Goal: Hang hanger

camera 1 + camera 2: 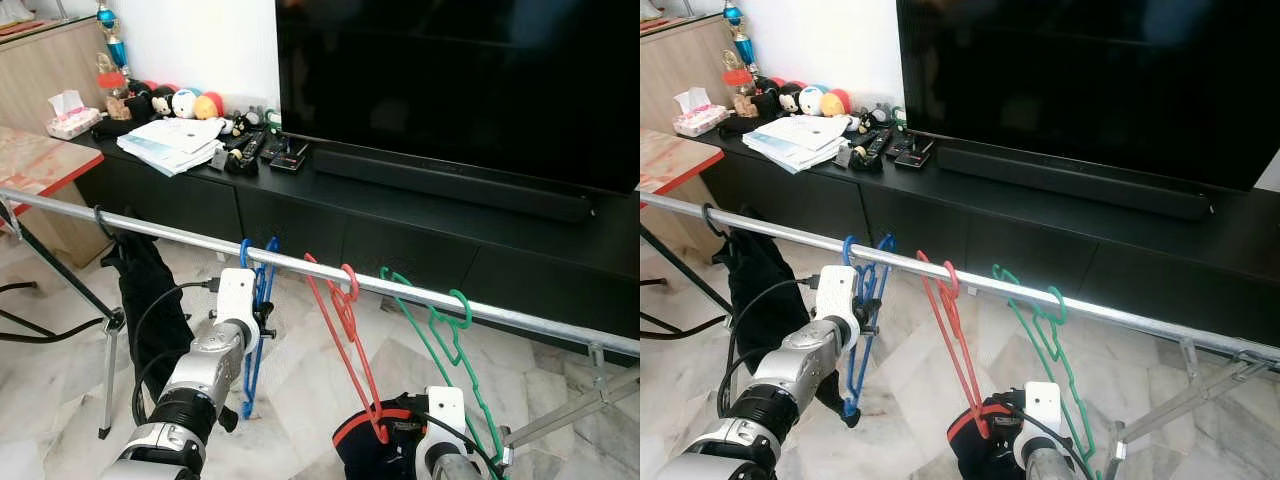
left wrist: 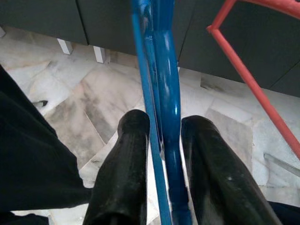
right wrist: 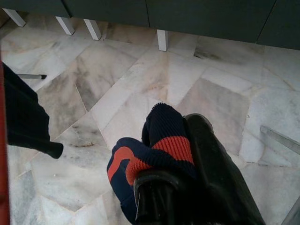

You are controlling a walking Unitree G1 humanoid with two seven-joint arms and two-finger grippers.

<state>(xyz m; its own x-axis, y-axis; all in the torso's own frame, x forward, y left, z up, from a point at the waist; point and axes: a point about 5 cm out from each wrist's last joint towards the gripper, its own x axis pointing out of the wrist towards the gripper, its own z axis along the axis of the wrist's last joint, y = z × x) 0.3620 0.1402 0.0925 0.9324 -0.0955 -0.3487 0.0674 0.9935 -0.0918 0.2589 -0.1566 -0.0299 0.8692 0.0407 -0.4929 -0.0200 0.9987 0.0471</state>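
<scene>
The blue plastic hanger hangs by its hook on the shiny metal rail, its thin glossy bars clamped between the left gripper's matte black fingers. Beside it hang a red hanger and a green hanger. Lower down, the right gripper grips a ribbed navy-and-orange knit garment over the veined marble floor.

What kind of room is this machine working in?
Most likely a home living room: a big television stands on a long black cabinet, plush toys line the wall, and coloured hangers hang from a metal drying rail on a marble floor.
</scene>
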